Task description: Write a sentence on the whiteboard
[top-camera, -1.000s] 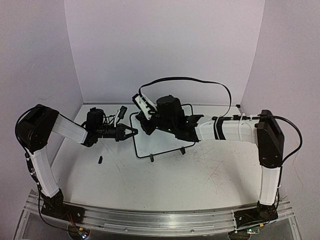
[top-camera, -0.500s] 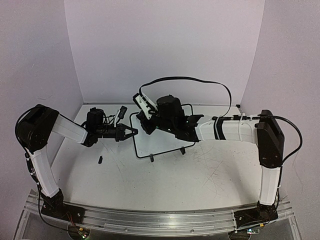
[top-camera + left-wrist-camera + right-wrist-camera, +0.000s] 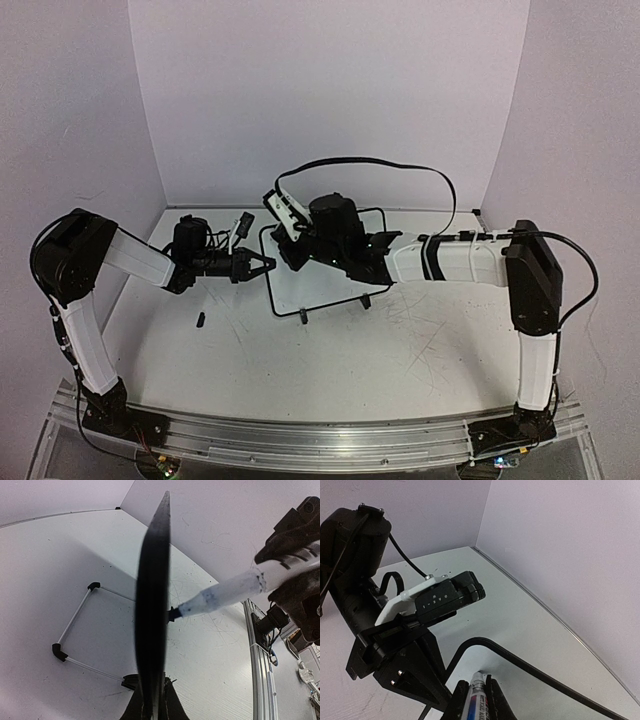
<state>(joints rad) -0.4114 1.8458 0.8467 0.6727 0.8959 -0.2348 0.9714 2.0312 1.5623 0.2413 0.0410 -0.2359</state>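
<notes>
the whiteboard is standing mid-frame in the top view on the table. its upper part is lying hidden under the right arm, and any writing is too faint to make out. only the left wrist view is showing it edge-on, the marker tip touching its face. the left gripper is clamping the board's left edge. the right gripper, cut off at the frame bottom, is clenching the marker.
</notes>
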